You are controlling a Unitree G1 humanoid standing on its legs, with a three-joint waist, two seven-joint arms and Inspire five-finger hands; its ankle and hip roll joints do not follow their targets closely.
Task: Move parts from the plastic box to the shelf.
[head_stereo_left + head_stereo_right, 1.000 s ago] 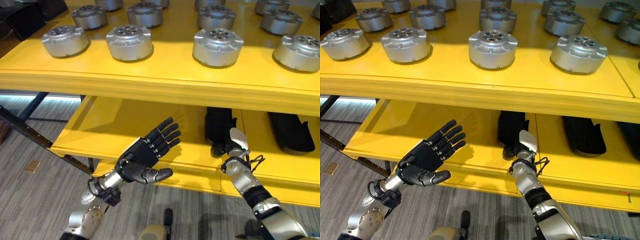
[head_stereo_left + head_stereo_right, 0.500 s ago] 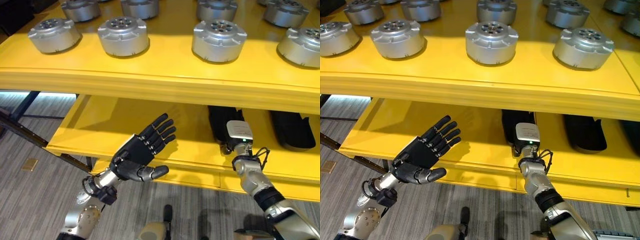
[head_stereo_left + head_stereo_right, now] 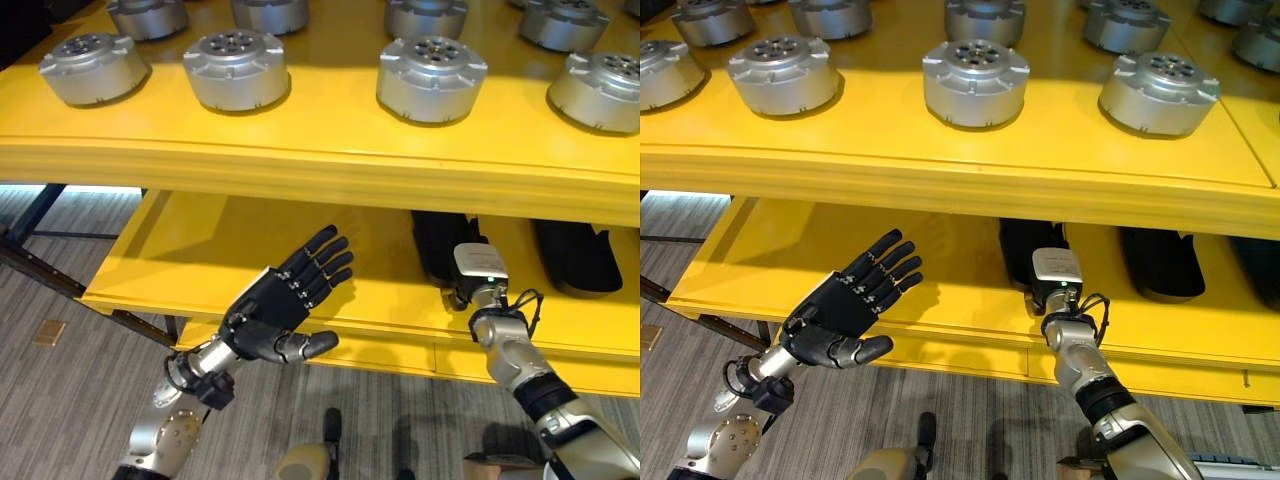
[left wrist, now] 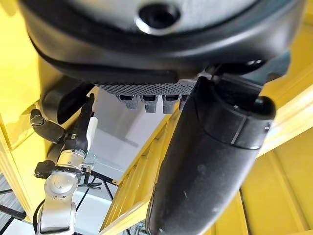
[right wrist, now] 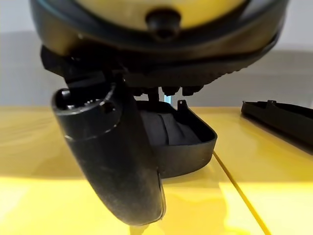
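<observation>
Silver round parts (image 3: 432,79) sit in rows on the yellow shelf's (image 3: 330,165) top tier, upper frame. Left hand (image 3: 283,312), lower centre, hovers with fingers spread straight, holding nothing. Right hand (image 3: 462,292) reaches toward a black tray (image 3: 440,243) on the lower tier; its fingers are spread open.

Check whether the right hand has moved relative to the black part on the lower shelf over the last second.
Yes. The right hand has shifted slightly rightward along the black part on the lower shelf and turned, the back of the hand now facing up.
</observation>
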